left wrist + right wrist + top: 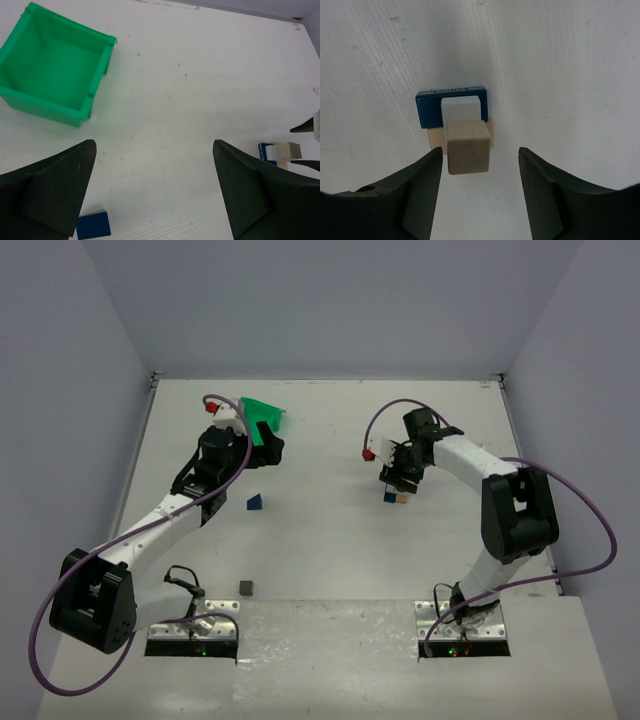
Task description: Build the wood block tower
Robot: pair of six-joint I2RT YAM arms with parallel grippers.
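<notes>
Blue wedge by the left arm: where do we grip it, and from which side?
Grip the blue wedge on its two flat upright sides, low down, coming straight from above with the left gripper, whose jaws stand wide open. The sloped face would likely slip out of the jaws. It sits alone on the table, so both sides are free.

I'm seeing the tower (395, 497) sitting right of centre on the worktop (330, 560), under the right pincer (480, 152); the wedge (256, 502) is lying well to its left; the bin (262, 412) is standing behind the wedge, by the left pincer (154, 150); a lone cube (246, 587) is resting near the front edge.
</notes>
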